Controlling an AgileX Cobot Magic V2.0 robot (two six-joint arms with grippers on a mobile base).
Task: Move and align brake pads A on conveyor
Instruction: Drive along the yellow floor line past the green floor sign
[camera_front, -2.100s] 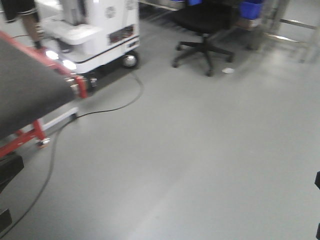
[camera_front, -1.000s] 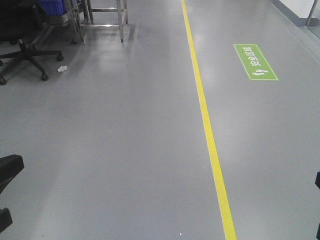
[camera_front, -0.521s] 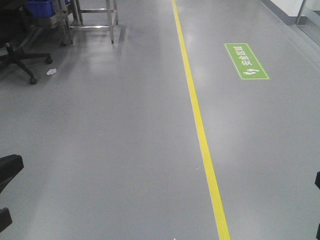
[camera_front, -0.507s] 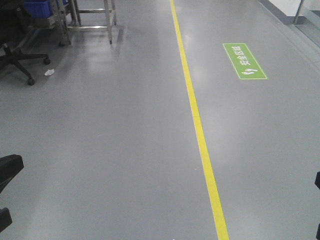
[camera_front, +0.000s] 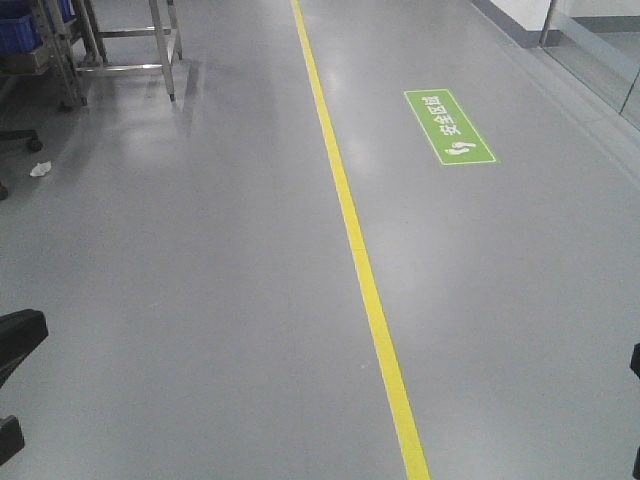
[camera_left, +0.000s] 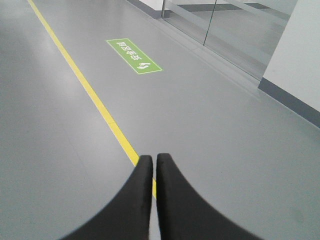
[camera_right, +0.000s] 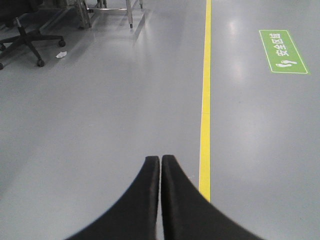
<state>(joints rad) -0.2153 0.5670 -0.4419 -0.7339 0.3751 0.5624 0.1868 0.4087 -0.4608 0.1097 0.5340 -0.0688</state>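
The brake pads A and the conveyor are out of view in every frame; mostly grey shop floor shows. My left gripper (camera_left: 154, 159) is shut with nothing between its black fingers, hanging over the floor by the yellow line (camera_left: 95, 100). My right gripper (camera_right: 160, 160) is likewise shut and empty, left of the same yellow line (camera_right: 206, 105). In the front view, only dark bits of the arms show at the left edge (camera_front: 15, 345) and right edge (camera_front: 635, 360).
A yellow floor line (camera_front: 350, 230) runs away from me, with a green floor sign (camera_front: 449, 127) to its right. A steel-legged frame (camera_front: 125, 45), blue bins (camera_front: 20, 25) and a scrap of paper (camera_front: 40, 169) lie far left. An office chair (camera_right: 22, 35) shows in the right wrist view. Glass partition (camera_left: 235, 30) stands at right.
The view has swung right: the conveyor, white machine and most of the chair have left the front frame, and the yellow line and green sign have come in and drifted left. Both grippers stay shut.
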